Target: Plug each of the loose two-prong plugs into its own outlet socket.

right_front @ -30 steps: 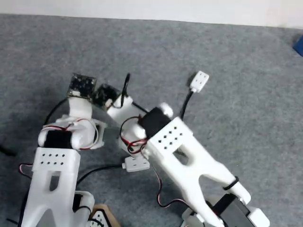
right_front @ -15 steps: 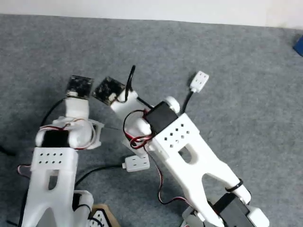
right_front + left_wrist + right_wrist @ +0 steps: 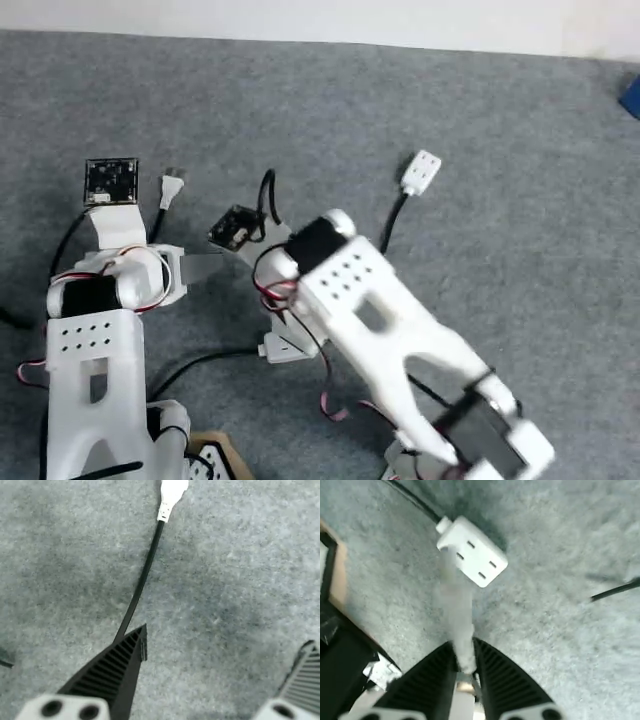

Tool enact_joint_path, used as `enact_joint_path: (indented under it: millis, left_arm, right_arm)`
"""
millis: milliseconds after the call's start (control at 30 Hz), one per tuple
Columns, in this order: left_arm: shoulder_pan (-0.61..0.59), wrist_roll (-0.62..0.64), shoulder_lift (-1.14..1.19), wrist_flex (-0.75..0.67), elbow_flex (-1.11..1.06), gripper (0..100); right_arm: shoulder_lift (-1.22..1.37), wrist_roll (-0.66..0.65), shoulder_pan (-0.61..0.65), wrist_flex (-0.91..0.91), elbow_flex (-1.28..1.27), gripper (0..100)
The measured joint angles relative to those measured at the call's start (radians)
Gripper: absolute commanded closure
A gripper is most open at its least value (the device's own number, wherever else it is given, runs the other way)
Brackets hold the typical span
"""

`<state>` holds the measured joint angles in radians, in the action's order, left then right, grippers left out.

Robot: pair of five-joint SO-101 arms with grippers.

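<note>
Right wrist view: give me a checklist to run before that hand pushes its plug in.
1. The right hand is shut on the plug: ok.
2. The outlet socket lies ahead of the plug, slots uncovered: ok.
3. Prongs lined up with the slots: cannot tell, the prongs cannot be made out.
4. The left hand is open and holds nothing: ok.
5. The second plug seated in a socket: not ok, it lies loose on the carpet.
6. The second socket is free: ok.

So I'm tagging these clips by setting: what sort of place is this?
Probably a robot test bench, not a home: a grey carpet-like mat, two white robot arms, and a loose plug and outlet socket laid out.
</note>
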<state>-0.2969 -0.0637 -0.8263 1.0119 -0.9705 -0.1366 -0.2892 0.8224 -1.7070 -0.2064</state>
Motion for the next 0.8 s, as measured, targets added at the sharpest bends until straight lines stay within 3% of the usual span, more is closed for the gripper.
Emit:
enact_joint_path:
  millis: [233, 400, 667, 800]
  left_arm:
    - [0.000, 0.000, 0.000, 0.000, 0.000, 56]
    - [0.000, 0.000, 0.000, 0.000, 0.000, 56]
    - [0.000, 0.000, 0.000, 0.000, 0.000, 56]
    - [0.011, 0.000, 0.000, 0.000, 0.000, 56]
  right_arm:
    - [0.072, 0.015, 0.000, -0.008, 0.112, 99.2]
    - [0.072, -0.029, -0.021, 0.014, 0.040, 99.2]
    - [0.072, -0.204, -0.201, 0.434, -0.322, 98.9]
    - [0.072, -0.331, -0.276, 0.542, -0.436, 94.6]
